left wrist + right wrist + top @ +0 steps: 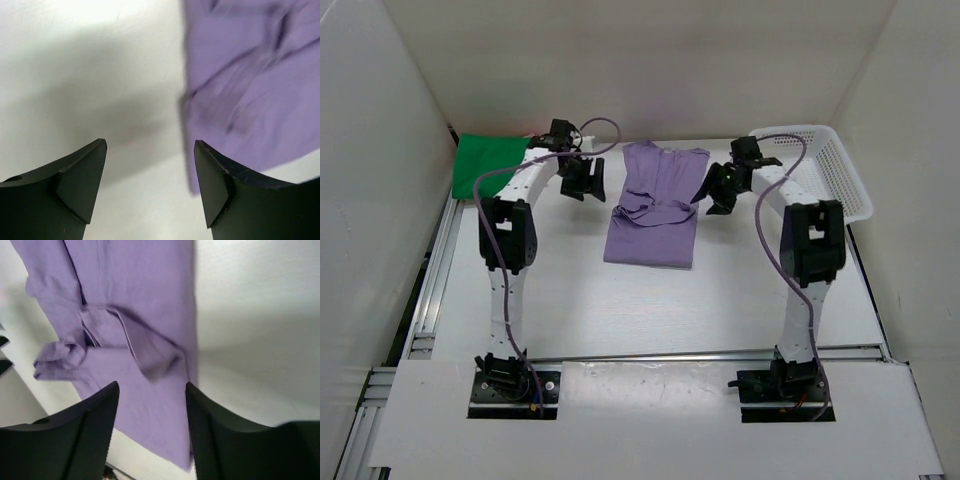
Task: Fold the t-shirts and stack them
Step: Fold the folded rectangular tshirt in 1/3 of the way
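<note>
Purple shirt (655,205) lies partly folded on desk (620,310); left claw (582,180) and right claw (720,190) hover wide, empty.

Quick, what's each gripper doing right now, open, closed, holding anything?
Left gripper: open, holding nothing.
Right gripper: open over the purple shirt, holding nothing.

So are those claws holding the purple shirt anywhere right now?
Nothing is held. The left gripper and right gripper are both open; the purple shirt lies free on the table.
</note>
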